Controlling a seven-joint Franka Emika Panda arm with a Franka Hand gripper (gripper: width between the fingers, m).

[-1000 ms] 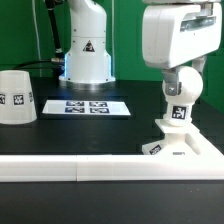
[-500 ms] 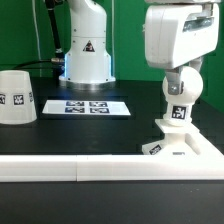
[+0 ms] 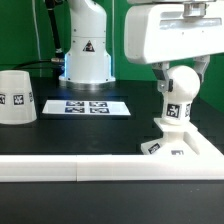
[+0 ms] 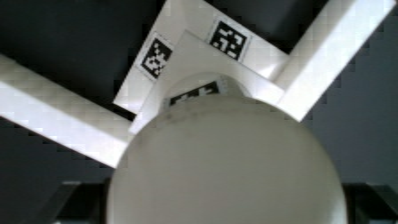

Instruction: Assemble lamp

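The round bulb (image 3: 180, 88) stands upright by its tagged neck on the flat square base (image 3: 178, 148) at the exterior view's right. My gripper (image 3: 176, 84) reaches down from above, its jaws on either side of the bulb and shut on it. In the wrist view the bulb (image 4: 222, 150) fills the middle, the gripper (image 4: 222, 205) straddles it, and dark fingers (image 4: 80, 200) show at its sides. The tagged base (image 4: 205, 55) lies beyond it. The tapered shade (image 3: 16, 97) stands alone at the exterior view's left, wide end down.
The marker board (image 3: 86, 105) lies flat at the middle back. The arm's white pedestal (image 3: 86, 50) stands behind it. A white rail (image 3: 60, 167) runs along the table's front edge and meets the base's corner.
My hand has turned about the bulb and now reaches further to the exterior view's left. The tag on the bulb's neck has shifted left, so the bulb has turned with it.
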